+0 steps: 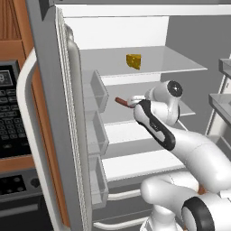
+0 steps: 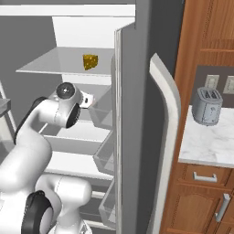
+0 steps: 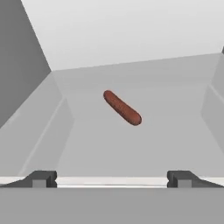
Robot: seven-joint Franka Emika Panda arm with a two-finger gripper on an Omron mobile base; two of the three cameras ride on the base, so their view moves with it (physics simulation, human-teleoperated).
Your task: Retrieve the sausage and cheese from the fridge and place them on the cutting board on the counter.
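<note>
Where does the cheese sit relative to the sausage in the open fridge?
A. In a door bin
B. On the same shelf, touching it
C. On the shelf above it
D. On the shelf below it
C: in the left base view the cheese rests on the upper glass shelf, while the sausage lies on the shelf beneath, ahead of the open tool.

Matt grey fridge (image 1: 49,90) w/ smooth glass shelves (image 1: 149,61), glossy white arm (image 1: 203,158), brown wood cabinets (image 2: 205,36).
</note>
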